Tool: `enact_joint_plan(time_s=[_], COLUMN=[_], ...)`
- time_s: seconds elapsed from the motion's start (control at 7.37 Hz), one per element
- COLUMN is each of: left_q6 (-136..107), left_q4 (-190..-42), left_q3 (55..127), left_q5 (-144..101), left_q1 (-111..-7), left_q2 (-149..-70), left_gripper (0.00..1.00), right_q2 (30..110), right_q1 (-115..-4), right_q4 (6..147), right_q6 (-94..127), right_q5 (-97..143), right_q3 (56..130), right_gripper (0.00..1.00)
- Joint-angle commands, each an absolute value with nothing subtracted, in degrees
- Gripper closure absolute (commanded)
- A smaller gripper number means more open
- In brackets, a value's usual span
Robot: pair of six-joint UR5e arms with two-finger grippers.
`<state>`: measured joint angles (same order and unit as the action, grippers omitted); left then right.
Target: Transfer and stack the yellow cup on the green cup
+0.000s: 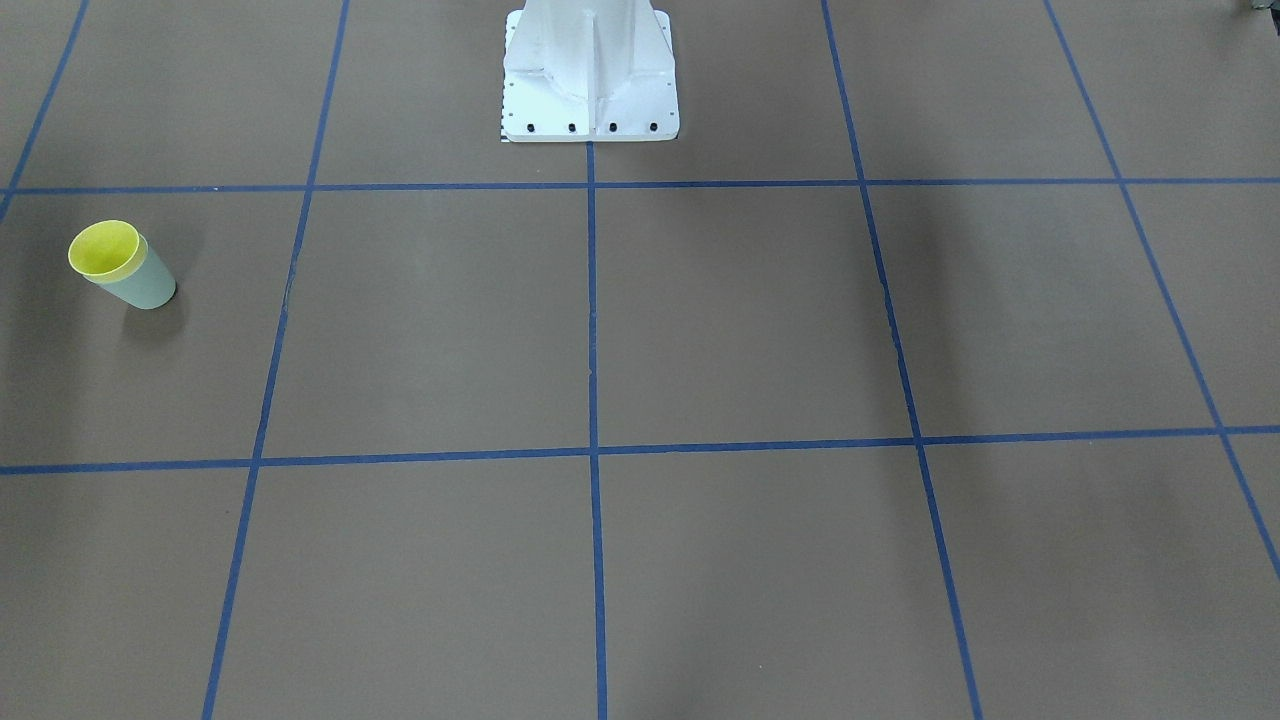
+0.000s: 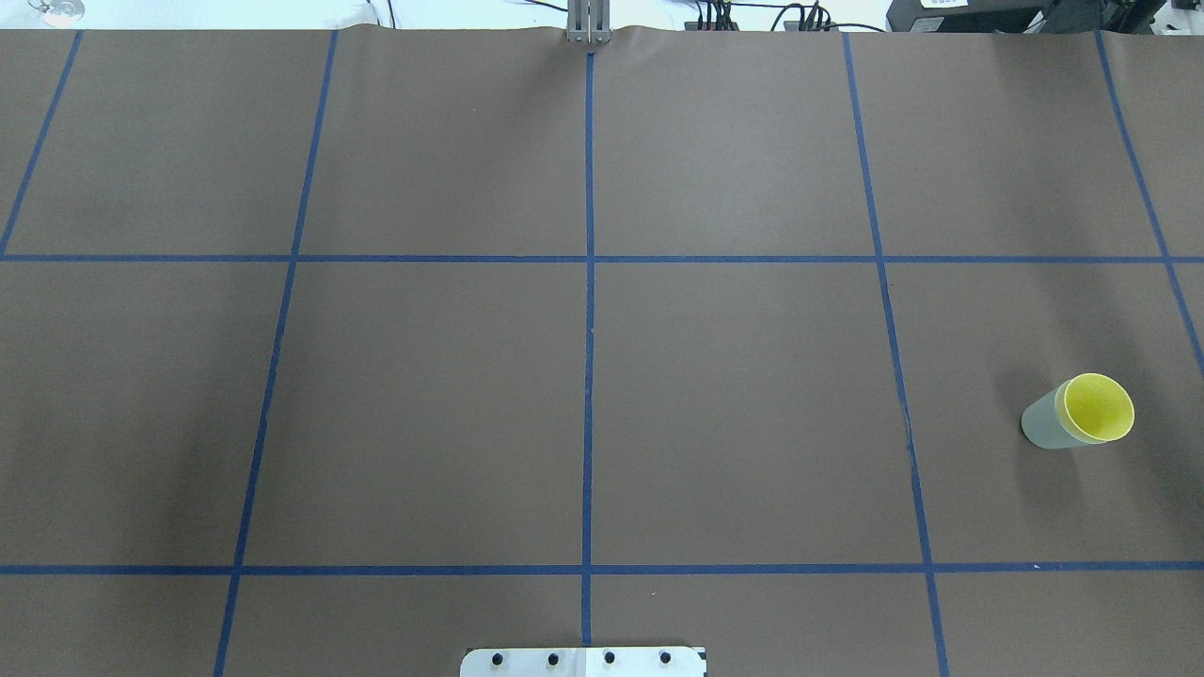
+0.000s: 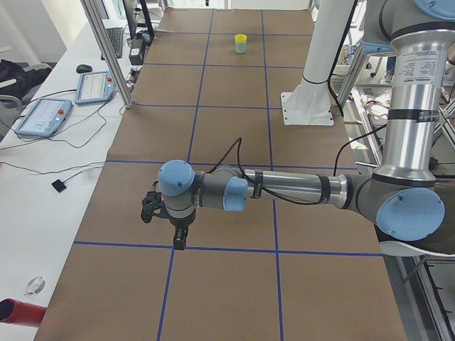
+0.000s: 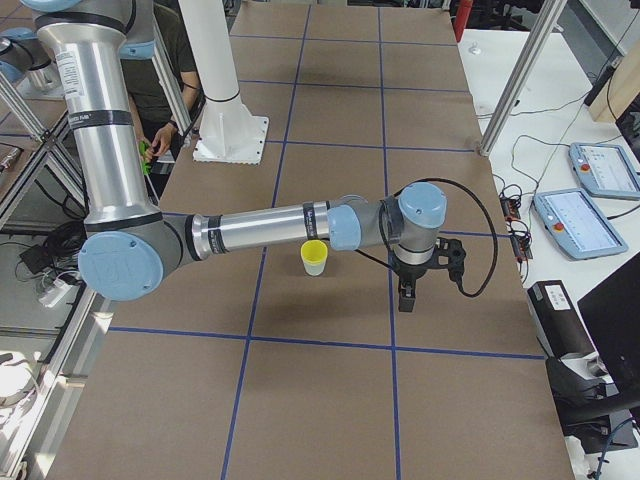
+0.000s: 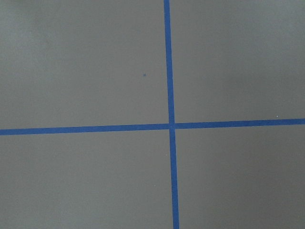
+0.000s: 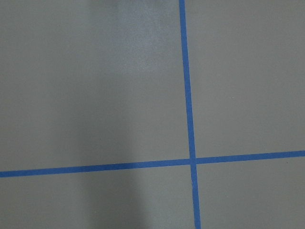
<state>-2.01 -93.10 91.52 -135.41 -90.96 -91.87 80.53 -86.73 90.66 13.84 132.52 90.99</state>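
step: seems done, yellow cup (image 2: 1096,409) sits inside green cup (image 2: 1042,425), near right gripper (image 4: 406,297), far from left gripper (image 3: 179,238) | jaws: cannot tell for both | next: likely only retreat

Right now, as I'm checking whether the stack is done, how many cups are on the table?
2. The yellow cup sits nested inside the green cup, upright, on the robot's right side of the table. No other cup shows.
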Motion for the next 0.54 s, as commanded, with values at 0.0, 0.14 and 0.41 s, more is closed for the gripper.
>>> enact_joint_plan(time_s=[0.0,0.14,0.41], left_q6=[-2.1,-2.1,-4.4], left_q4=[-92.8,-92.7,-89.7], left_q3=[92.0,93.3,99.0], left_q5=[-135.4,-135.4,-135.3], left_q1=[-91.1,-91.1,-91.1], left_q2=[-91.1,-89.8,-87.0], left_gripper=[0.00,0.00,0.00], right_q2=[80.7,80.8,82.0], right_q1=[-86.7,-86.7,-86.7], right_q4=[91.0,90.9,91.1], right_q6=[13.9,13.9,13.9], right_q5=[132.5,132.4,132.4], right_q3=[90.9,90.9,90.9], right_gripper=[0.00,0.00,0.00])
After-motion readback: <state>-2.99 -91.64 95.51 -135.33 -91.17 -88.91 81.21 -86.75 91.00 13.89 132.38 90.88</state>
